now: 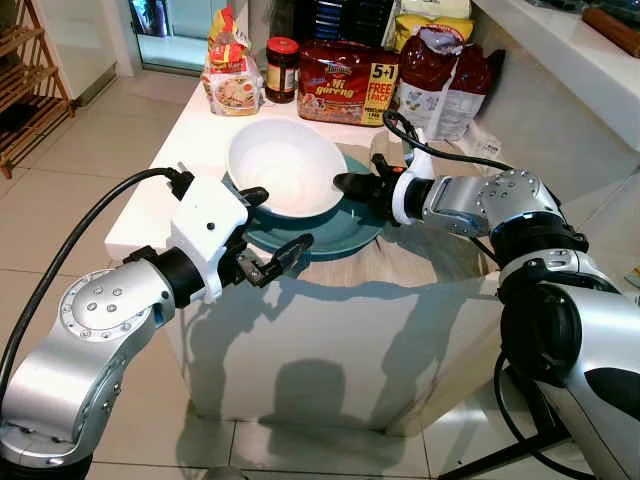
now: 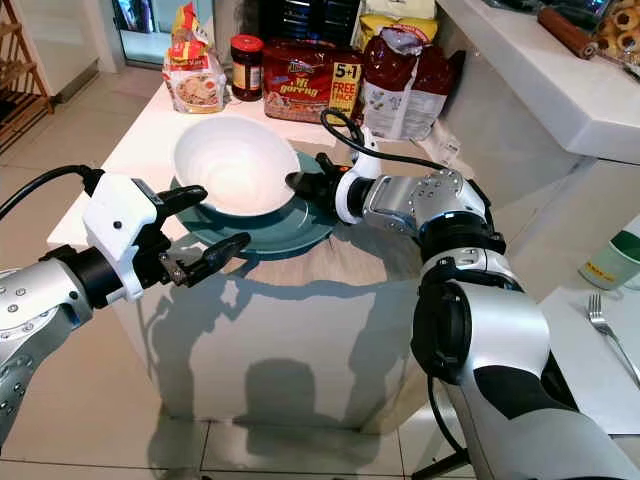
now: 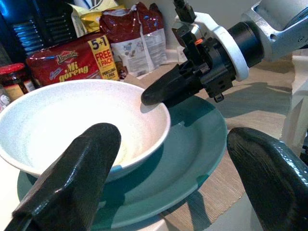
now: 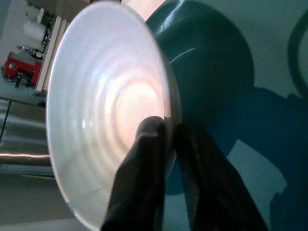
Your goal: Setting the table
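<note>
Item: white bowl [image 1: 285,167], held tilted over the teal plate [image 1: 350,232] on the table [image 1: 190,130], at its near edge.

Right gripper [image 4: 166,144]: you have it pinched closed on the bowl's rim, one finger inside the wall and one outside, which steadies the bowl for shifting.

Left gripper [image 1: 268,222]: spread wide and empty at the near-left side of plate and bowl, one finger near the bowl's rim, the other low by the plate's edge, probably ready to brace the plate.

Behind: noodle packs [image 1: 346,82], a jar [image 1: 282,69], snack bags [image 1: 440,80].
</note>
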